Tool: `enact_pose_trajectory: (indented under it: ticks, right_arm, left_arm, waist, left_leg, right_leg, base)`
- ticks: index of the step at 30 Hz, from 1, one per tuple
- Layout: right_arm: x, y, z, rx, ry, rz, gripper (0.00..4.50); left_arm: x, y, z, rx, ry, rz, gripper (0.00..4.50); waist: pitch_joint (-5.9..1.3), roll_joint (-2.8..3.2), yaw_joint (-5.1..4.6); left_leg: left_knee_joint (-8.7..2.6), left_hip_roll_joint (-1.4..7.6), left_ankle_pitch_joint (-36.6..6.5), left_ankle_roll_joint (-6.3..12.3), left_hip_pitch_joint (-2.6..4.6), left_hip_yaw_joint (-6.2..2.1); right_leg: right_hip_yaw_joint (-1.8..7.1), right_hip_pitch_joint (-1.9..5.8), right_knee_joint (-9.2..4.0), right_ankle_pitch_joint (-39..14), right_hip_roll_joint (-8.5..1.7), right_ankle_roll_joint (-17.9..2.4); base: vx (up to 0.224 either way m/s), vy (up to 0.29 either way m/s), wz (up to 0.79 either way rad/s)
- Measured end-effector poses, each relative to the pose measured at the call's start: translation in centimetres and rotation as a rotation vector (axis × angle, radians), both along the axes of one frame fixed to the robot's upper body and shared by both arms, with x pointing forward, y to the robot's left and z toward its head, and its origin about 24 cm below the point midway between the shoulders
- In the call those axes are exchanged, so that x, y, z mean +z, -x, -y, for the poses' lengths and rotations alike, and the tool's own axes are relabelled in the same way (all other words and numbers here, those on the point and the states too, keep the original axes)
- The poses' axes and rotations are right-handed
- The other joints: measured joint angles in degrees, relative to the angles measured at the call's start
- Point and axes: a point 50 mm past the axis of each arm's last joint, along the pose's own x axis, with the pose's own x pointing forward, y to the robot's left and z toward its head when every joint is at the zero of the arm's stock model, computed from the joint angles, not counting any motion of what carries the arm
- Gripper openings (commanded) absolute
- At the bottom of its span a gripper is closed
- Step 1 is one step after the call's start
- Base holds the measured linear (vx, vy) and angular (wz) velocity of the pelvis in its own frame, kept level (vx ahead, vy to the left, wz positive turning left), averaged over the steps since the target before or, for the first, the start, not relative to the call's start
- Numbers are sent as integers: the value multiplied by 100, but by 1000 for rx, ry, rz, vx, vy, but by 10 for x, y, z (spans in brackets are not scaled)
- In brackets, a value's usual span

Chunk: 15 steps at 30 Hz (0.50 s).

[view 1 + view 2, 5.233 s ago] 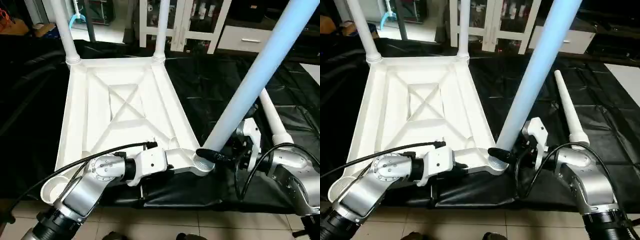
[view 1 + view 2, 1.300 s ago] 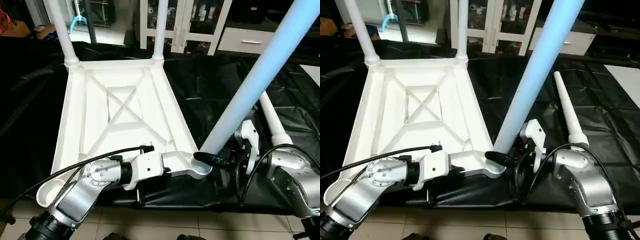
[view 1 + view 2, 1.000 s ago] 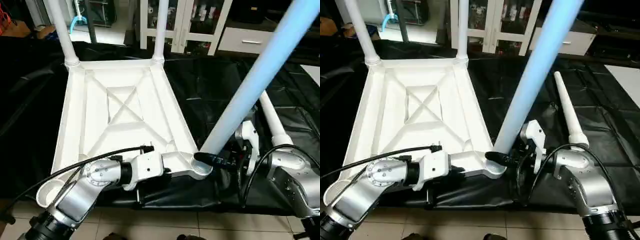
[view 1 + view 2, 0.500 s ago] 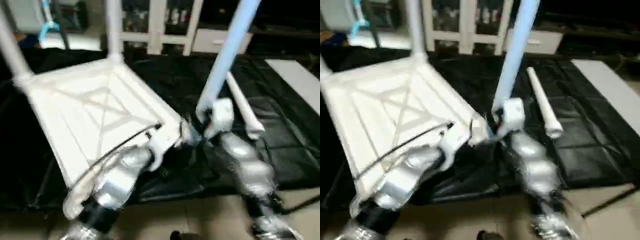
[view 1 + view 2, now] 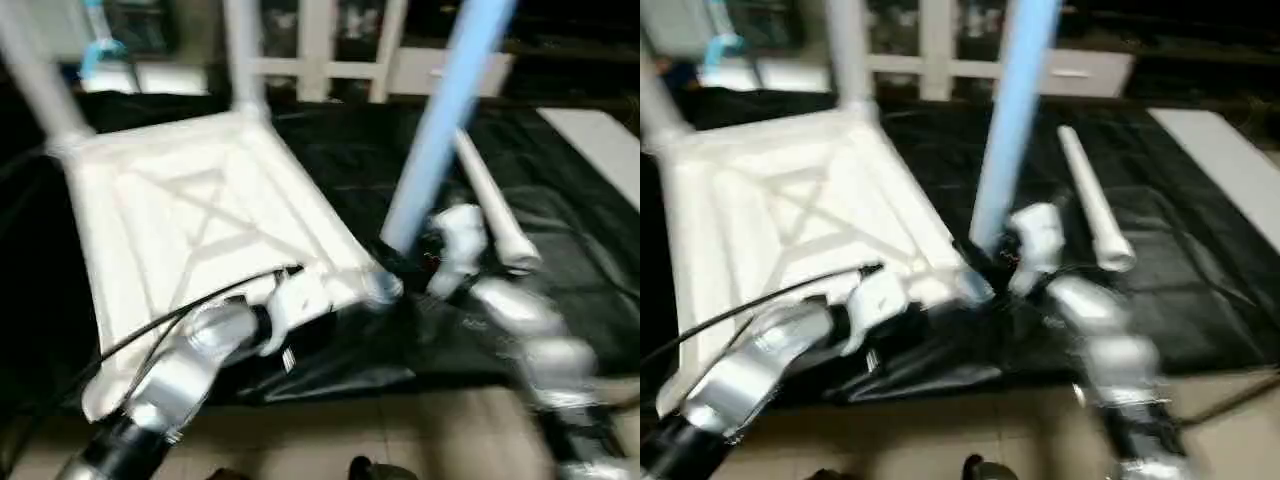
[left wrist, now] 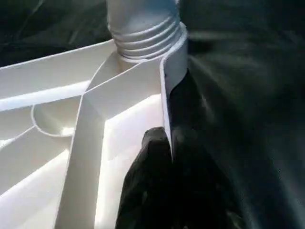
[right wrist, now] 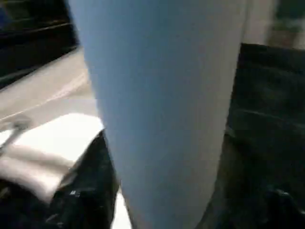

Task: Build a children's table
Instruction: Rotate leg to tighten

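The children's table top [image 5: 190, 215] lies upside down on a black sheet, X-ribs facing up. Two white legs [image 5: 245, 50] stand in its far corner sockets. A third leg [image 5: 440, 120], tinted blue, rises from the near right socket [image 5: 381, 288]; its threaded end [image 6: 143, 28] sits in that socket. The fourth leg [image 5: 490, 200] lies loose on the sheet to the right. My left gripper [image 6: 164, 138] is shut on the top's rim wall [image 6: 167, 90] just beside that socket. My right gripper [image 5: 415, 262] is at the base of the third leg [image 7: 162, 105].
The black sheet [image 5: 570, 240] covers the work surface, with tiled floor [image 5: 420, 430] along its near edge. A white glass-door cabinet [image 5: 330, 40] stands behind. A white flat board [image 5: 600, 140] lies at the far right. A black cable [image 5: 170, 315] runs over my left forearm.
The whole picture has swung and blurred, so the camera has moved. Both grippers stay at the near right corner, and the third leg still stands in its socket.
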Motion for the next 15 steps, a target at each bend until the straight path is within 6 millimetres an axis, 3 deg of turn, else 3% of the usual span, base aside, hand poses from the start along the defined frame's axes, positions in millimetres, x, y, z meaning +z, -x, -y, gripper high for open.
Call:
enact_pose_trajectory:
  ticks: [2, 5, 8, 12, 15]
  right_arm:
    - [6, 8, 10, 122, 20, 6, 330]
    - [0, 17, 27, 168, 60, -39, 345]
    - [0, 19, 33, 180, 72, -48, 358]
    - [0, 21, 36, 219, 68, -58, 358]
    - [-4, 22, 35, 244, 49, -83, 333]
  left_arm:
    - [0, 6, 4, -61, 21, -28, 0]
    - [1, 11, 4, -97, 30, -46, 0]
    - [2, 13, 3, -110, 40, -52, 0]
    - [2, 14, 3, -135, 48, -57, 0]
    - [3, 15, 3, -145, 48, -59, 0]
  waist:
    - [-1, 2, 97]
    - [-2, 2, 127]
    - [-8, 11, 142]
    - [-11, 12, 235]
    - [-12, 13, 260]
  left_leg:
    - [-2, 1, 0, 0, 13, 80]
    - [2, 0, 1, 1, 13, 135]
    - [4, 1, 1, 1, -6, 151]
    - [0, 16, 2, 0, -1, 212]
    - [-20, 18, 2, 0, -2, 222]
  right_leg:
    - [95, -11, 49, 1, 3, -1]
    - [161, -28, 110, 2, -2, -2]
    - [185, -76, 165, 5, -1, -5]
    - [237, -103, 243, 7, 19, -6]
    - [236, -111, 248, 7, 22, -6]
  base:
    - [0, 0, 0]
    - [0, 0, 0]
    - [0, 0, 0]
    - [0, 0, 0]
    - [0, 0, 0]
